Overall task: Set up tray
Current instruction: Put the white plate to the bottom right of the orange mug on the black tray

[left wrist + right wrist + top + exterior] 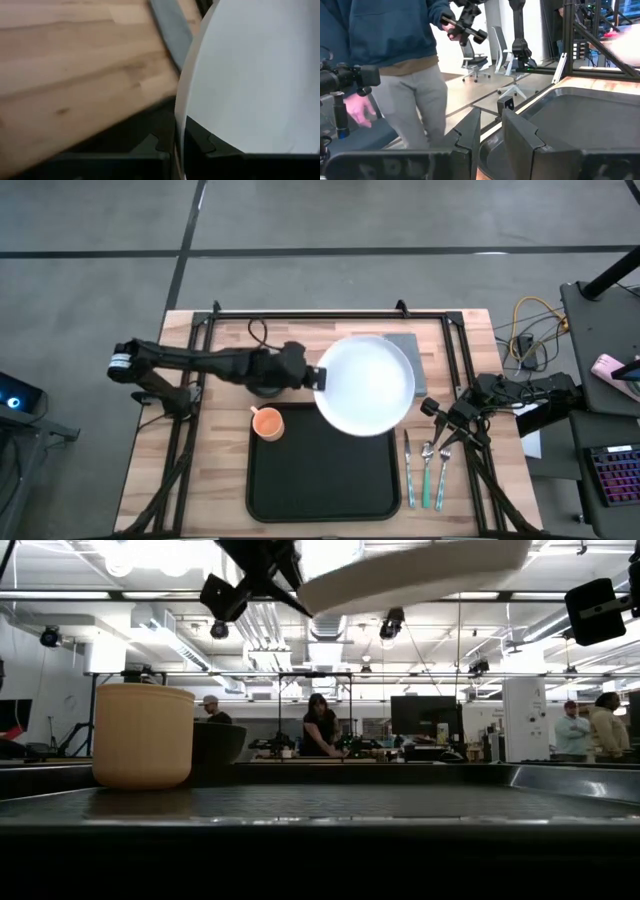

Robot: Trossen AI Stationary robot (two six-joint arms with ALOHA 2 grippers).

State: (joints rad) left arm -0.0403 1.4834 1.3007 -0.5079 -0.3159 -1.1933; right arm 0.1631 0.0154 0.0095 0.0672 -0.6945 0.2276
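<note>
No lettering, brand mark, label or number can be read anywhere in these views. The large flat black rectangular tray (pixel 322 478), the round white plate (pixel 365 385) and the small orange cup (pixel 267 422) carry plain, unmarked surfaces. The light wooden counter (pixel 220 460) bears no markings either. Signs and screens in the room beyond are too small and dim to make out.
</note>
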